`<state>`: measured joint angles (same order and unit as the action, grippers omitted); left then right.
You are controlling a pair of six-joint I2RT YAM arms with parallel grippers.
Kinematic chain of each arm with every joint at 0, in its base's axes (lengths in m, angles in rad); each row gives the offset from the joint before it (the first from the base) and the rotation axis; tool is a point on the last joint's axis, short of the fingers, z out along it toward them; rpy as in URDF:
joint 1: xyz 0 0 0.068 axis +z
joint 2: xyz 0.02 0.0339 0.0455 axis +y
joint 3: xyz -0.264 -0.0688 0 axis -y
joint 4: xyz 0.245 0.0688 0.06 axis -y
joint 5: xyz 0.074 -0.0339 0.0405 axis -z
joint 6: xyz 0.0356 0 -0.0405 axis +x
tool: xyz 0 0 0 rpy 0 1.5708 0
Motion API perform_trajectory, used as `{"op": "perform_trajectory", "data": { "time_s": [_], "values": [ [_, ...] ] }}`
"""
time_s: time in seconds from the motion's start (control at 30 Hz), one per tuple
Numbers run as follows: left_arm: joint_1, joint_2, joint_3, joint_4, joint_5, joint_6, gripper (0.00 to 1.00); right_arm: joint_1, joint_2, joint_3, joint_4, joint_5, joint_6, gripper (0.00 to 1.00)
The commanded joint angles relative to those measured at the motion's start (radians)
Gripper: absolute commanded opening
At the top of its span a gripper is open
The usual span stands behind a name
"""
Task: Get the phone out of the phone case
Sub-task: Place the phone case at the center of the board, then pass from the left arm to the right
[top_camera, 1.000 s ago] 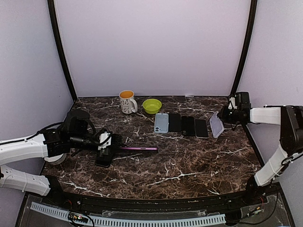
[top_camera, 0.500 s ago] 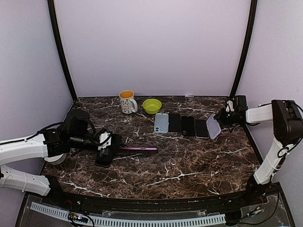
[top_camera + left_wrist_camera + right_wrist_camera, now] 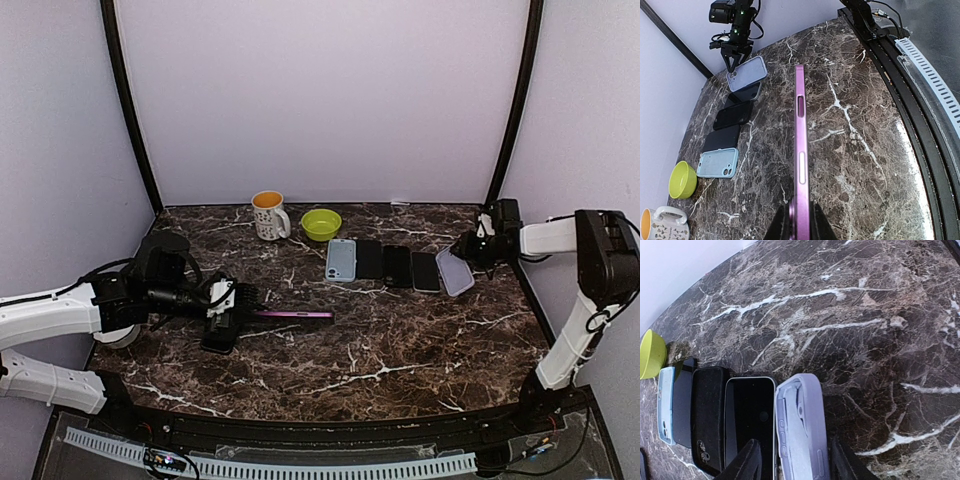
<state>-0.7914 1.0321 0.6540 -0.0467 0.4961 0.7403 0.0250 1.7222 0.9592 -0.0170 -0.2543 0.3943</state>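
The purple phone (image 3: 295,315) is out of its case and held on edge well above the table, left of centre. My left gripper (image 3: 247,313) is shut on its near end; in the left wrist view the phone (image 3: 800,145) runs straight out from between the two fingers of the left gripper (image 3: 800,222). The empty lavender phone case (image 3: 456,272) lies open side up at the right end of the row. My right gripper (image 3: 472,250) stands open over its end. In the right wrist view the phone case (image 3: 802,425) lies between the fingers (image 3: 747,464), apart from both.
A row of phones and cases runs across the back middle: a light blue case (image 3: 341,259), then black ones (image 3: 397,265). A white mug (image 3: 268,214) and a green bowl (image 3: 321,223) stand behind. The table's right edge is near the right arm.
The right gripper has brought the lavender case down flat at the right end of the row and opened off it. The left arm and phone have not moved.
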Motion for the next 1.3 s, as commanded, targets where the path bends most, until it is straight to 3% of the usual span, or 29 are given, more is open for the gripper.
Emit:
{"op": "perform_trajectory", "data": {
  "time_s": [0.0,0.23,0.43,0.7,1.0,1.27],
  "values": [
    [-0.002,-0.012,0.035,0.052,0.023,-0.001,0.0,0.01,-0.084,0.05,-0.08,0.05,-0.079,0.51],
    [-0.002,0.003,0.038,0.053,0.019,0.001,0.0,0.16,-0.23,0.086,-0.174,0.105,-0.233,0.58],
    [-0.002,0.008,0.039,0.027,0.019,0.001,0.0,0.401,-0.417,0.009,-0.096,-0.119,-0.442,0.61],
    [-0.003,0.014,0.042,0.024,0.023,-0.001,0.0,0.686,-0.54,-0.097,0.009,-0.372,-0.626,0.61],
    [-0.003,0.023,0.049,0.012,0.027,0.0,0.0,0.937,-0.49,-0.097,0.012,-0.26,-0.78,0.63],
    [-0.003,0.017,0.049,0.012,0.026,-0.001,0.0,1.046,-0.392,-0.072,0.069,-0.122,-0.822,0.6]
  ]
}}
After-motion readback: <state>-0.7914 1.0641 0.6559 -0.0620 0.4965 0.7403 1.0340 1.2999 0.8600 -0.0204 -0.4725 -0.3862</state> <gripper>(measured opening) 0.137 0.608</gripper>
